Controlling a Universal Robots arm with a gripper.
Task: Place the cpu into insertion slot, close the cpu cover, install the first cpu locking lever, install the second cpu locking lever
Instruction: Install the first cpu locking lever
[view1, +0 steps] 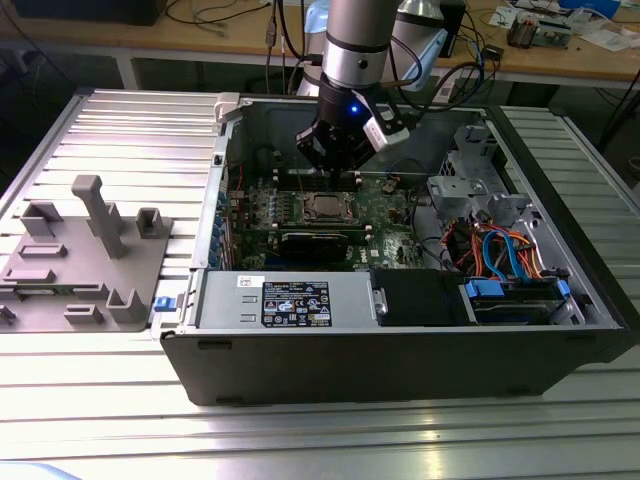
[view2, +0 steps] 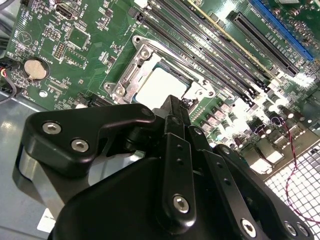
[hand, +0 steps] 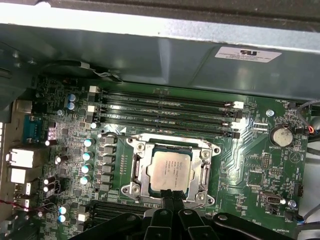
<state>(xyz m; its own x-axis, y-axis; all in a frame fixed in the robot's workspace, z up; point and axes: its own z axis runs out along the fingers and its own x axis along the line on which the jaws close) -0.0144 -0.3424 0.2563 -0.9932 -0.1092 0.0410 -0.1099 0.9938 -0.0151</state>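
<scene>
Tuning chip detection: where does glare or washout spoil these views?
First wrist view: glare burns out the case wall, the cpu evenly lit. Second wrist view: the cpu washes pale, bright spots bloom on the motherboard.

Saw smooth, dull silver metal on the cpu (hand: 170, 170). Saw shiny bare metal on the cpu cover (hand: 205, 172). Found a glossy black finish with bright metal screws on the pincer (hand: 170, 196). Noticed ribbed, shiny metal on the desk (view1: 300, 440) and matt dark metal on the computer case (view1: 400, 365).
</scene>
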